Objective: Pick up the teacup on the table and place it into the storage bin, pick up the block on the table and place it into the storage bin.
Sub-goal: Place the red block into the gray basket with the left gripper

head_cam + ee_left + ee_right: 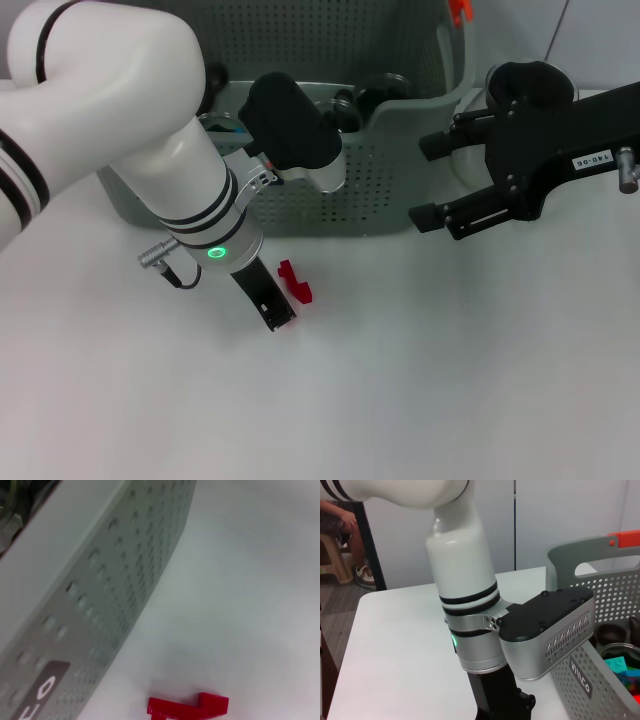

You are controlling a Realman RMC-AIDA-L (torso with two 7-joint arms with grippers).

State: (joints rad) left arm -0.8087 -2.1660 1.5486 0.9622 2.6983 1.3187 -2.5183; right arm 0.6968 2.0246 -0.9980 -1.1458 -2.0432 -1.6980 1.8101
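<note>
Though partly masked by the arm above it, showed in the head view as a black left gripper lowered to the white table, just beside a small red block — touching or apart, could not tell. Only one dark finger visible there, so could not tell whether apart or together. Lay just in front of the storage bin, that block, out on the table and not inside. Hid much of the bin's near wall and interior behind the white forearm and its black wrist housing; made out only dark round shapes within, too obscured to name. Cut off at the top edge, the orange-red handle clip. Hovered over the bin's right end, the right gripper, black, fingers spread apart with nothing between them.

Seen from the left wrist: the perforated bin wall slanting close by, a dark label with white lettering cropped at the frame edge, and the red block on the table, cut by the frame's edge. No fingers of its own in sight.

Seen from the right wrist: the left arm's white and black wrist standing beside the bin, its fingers hidden — bright blurred things inside the bin, unidentifiable.
</note>
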